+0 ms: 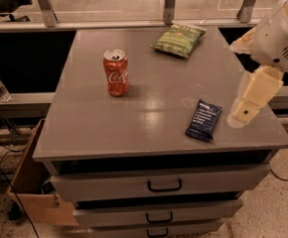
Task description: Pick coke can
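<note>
The coke can (116, 73) is red with white script and a silver top. It stands upright on the left part of the grey cabinet top (134, 128). The gripper (248, 108) is the cream piece at the end of the white arm at the right edge, hanging over the cabinet's right side near the front. It is far to the right of the can and touches nothing that I can see.
A green chip bag (179, 39) lies at the back middle of the top. A dark blue snack bar wrapper (203, 120) lies front right, just left of the gripper. Drawers (164, 185) are below. A cardboard box (32, 182) stands on the floor at left.
</note>
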Tool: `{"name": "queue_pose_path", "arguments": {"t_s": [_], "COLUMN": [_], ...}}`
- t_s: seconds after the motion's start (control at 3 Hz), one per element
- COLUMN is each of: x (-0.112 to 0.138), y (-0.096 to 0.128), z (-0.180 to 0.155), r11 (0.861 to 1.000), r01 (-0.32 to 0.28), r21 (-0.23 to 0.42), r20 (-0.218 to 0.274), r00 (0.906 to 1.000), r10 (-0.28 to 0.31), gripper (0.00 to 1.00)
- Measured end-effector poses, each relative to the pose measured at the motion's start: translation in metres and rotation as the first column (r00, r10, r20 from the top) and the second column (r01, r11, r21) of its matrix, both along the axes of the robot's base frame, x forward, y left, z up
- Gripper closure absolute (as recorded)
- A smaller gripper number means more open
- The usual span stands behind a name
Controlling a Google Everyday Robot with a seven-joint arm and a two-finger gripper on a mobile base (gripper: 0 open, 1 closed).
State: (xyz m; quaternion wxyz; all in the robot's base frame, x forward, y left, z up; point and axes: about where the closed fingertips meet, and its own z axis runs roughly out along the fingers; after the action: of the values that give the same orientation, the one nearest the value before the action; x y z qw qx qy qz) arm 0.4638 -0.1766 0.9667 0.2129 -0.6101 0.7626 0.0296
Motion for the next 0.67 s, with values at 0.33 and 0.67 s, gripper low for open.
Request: {"name": "queue_pose_path", "arguments": {"t_s": [0.33,0.67], "x": [0.036,0.069], "y": [0.045,0.081], "z": [-0.022,-0.035], "r11": [0.991,0.964], "r01": [-0.028,-0.040], "r21": [0.132,0.265], "r20": [-0.019,-0.025], "r00": [0.9993,0.9985], "r10": [0.031,0.048], "gripper": [0.00,0.00]}}
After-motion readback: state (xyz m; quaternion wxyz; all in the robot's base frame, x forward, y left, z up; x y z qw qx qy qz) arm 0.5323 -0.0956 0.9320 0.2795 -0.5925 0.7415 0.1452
